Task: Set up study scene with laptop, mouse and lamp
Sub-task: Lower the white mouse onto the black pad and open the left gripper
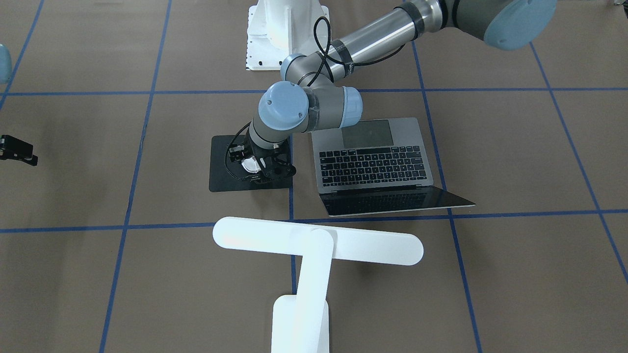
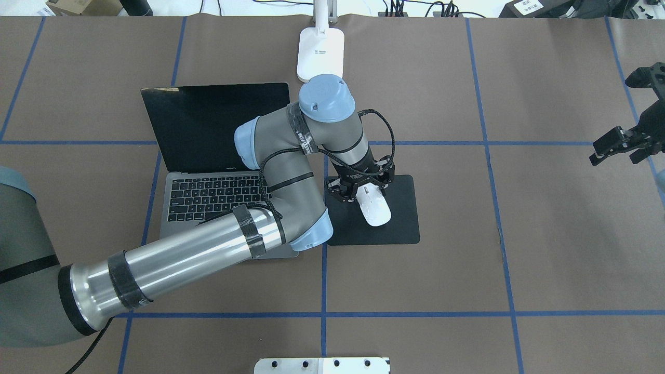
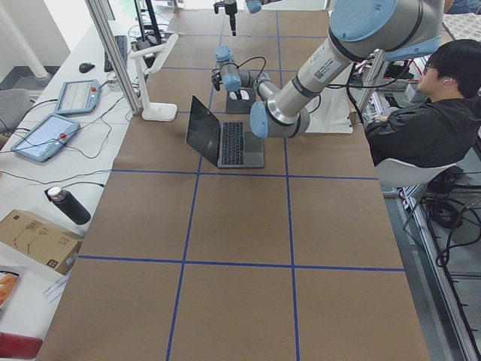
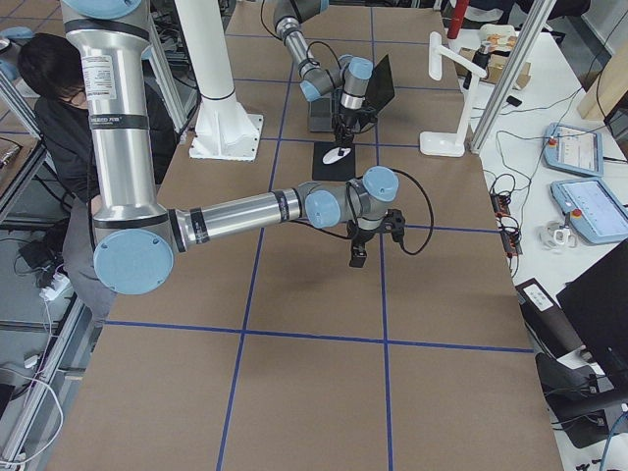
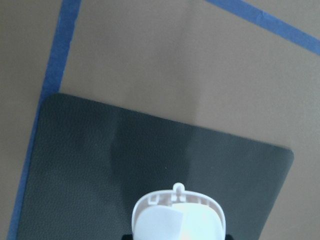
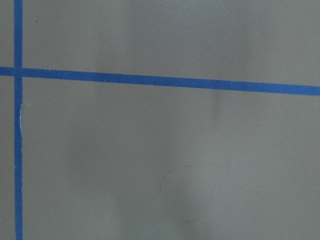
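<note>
My left gripper (image 2: pixel 362 183) hangs over the black mat (image 2: pixel 401 224) and is shut on the white mouse (image 2: pixel 376 209), which sticks out toward the robot. In the left wrist view the mouse (image 5: pixel 178 215) fills the bottom edge above the mat (image 5: pixel 100 165); whether it touches the mat I cannot tell. Left of the mat lies the open grey laptop (image 2: pixel 208 130), its dark screen tilted far back. The white lamp (image 1: pixel 319 245) stands at the table's far edge, its base (image 2: pixel 321 52) behind the laptop. Over the table's right part my right gripper (image 2: pixel 613 118) hovers open and holds nothing.
The white bolted pedestal (image 1: pixel 284 34) stands at the robot's side of the table. Blue tape lines (image 6: pixel 160 81) grid the brown surface. A person (image 3: pixel 428 113) sits beside the table. Tablets (image 3: pixel 41 137) and a bottle (image 3: pixel 68 204) lie on a side bench.
</note>
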You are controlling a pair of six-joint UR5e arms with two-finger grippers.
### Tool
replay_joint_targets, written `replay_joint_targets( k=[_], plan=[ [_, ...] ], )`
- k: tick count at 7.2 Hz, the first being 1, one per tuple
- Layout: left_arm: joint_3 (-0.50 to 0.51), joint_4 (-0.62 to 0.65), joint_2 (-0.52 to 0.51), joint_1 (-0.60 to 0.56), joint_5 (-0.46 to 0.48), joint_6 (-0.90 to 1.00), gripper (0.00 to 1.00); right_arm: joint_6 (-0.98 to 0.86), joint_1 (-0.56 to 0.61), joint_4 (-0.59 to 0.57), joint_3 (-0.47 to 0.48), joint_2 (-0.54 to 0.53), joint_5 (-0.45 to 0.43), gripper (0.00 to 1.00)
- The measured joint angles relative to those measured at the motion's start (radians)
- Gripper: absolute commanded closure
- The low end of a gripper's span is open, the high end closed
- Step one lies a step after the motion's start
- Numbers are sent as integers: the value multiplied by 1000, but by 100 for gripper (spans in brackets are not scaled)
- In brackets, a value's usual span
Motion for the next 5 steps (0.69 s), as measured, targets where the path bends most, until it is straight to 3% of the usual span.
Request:
replay_joint_targets(
  k=[5],
  plan=[
    [-21,4,3,1,-2,-37,0,0,0,0,-5,0,0,1]
  ],
)
